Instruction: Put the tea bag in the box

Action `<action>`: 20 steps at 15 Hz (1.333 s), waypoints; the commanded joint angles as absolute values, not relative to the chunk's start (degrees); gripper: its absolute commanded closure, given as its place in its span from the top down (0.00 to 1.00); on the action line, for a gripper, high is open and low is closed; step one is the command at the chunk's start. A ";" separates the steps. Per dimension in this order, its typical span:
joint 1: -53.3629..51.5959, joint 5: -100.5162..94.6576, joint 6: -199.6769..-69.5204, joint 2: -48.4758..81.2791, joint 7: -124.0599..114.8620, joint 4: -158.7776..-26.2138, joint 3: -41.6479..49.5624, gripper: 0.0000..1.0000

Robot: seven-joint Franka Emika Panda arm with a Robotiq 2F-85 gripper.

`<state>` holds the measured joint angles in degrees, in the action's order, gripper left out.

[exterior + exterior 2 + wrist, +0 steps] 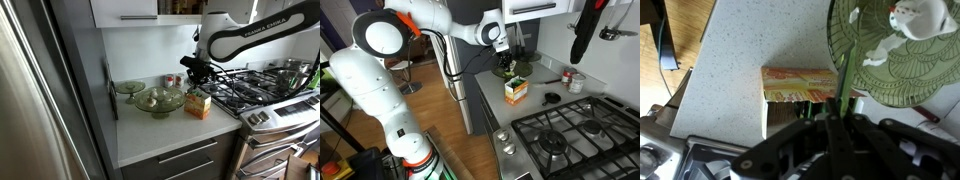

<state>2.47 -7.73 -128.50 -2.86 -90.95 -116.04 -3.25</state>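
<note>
The box (pixel 798 84) is a small yellow-orange carton with reddish print, open at the top, on the white counter. It shows in both exterior views (pixel 198 104) (pixel 516 90). My gripper (pixel 830 105) is shut on a thin green tea bag (pixel 843 85) that sticks out between the fingertips. The gripper hangs just above the box's edge nearest the glass bowl, as an exterior view (pixel 196 74) also shows. The upper part of the tea bag is hidden by the fingers.
A green-tinted glass bowl (pixel 902 60) with white items stands beside the box; it also shows in an exterior view (pixel 158 100). A smaller glass dish (pixel 130 87) sits behind it. The gas stove (pixel 262 88) borders the counter. Small cans (pixel 576 80) stand near the wall.
</note>
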 commanded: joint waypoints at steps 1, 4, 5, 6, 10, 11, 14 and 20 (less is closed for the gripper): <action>2.81 -17.81 -126.30 -3.77 -100.11 -116.07 -2.08 0.01; 2.87 -23.52 -122.99 -4.04 -104.84 -115.70 -1.66 0.01; 2.77 -25.47 -121.11 -3.85 -106.12 -115.28 -1.74 0.01; 2.59 -27.18 -119.37 -3.57 -107.23 -114.93 -1.89 0.01; 1.60 -27.98 -114.72 -2.35 -105.62 -114.20 -2.16 0.01; 1.39 -27.70 -114.34 -2.05 -105.37 -114.04 -2.21 0.01; 0.73 -27.00 -114.86 -0.91 -103.94 -113.50 -2.44 0.01; 0.01 -27.44 -114.33 2.38 -102.28 -112.11 -1.95 0.01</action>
